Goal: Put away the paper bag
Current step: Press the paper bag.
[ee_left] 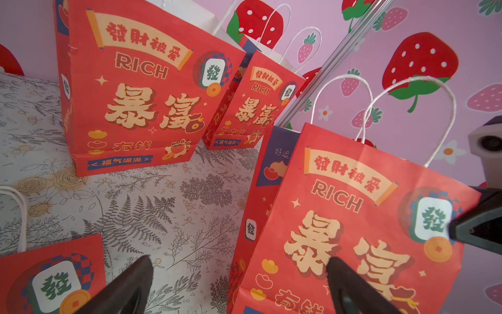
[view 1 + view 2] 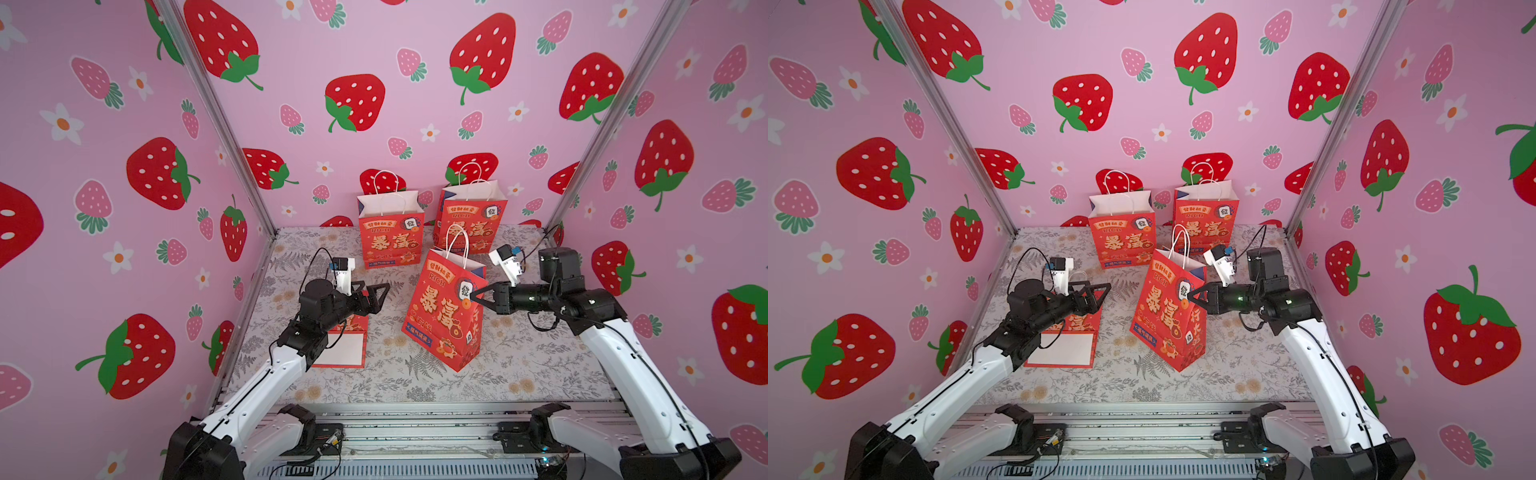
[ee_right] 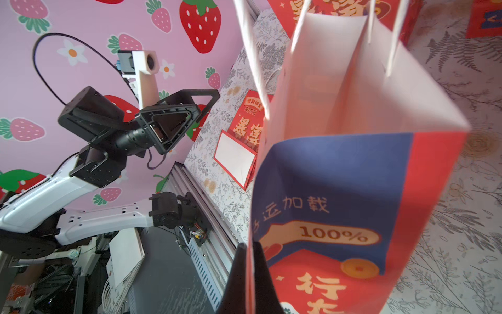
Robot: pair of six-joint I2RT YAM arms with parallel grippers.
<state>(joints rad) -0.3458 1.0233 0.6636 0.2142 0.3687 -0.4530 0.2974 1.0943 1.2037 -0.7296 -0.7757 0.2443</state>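
Observation:
A red paper bag (image 2: 440, 311) with white cord handles stands tilted at mid-table in both top views, its mouth open. My right gripper (image 2: 473, 297) is shut on the bag's upper right corner edge; in the right wrist view the jaws (image 3: 248, 244) pinch that paper fold of the bag (image 3: 353, 190). My left gripper (image 2: 382, 297) hovers left of the bag, open and holding nothing. In the left wrist view its fingers (image 1: 130, 285) frame the bag's front (image 1: 339, 217) without touching it.
Two more red bags (image 2: 390, 232) (image 2: 469, 220) stand upright against the back wall. A flat folded bag (image 2: 345, 349) lies under my left arm. Strawberry-print walls enclose three sides, and a metal rail (image 2: 415, 419) runs along the front edge.

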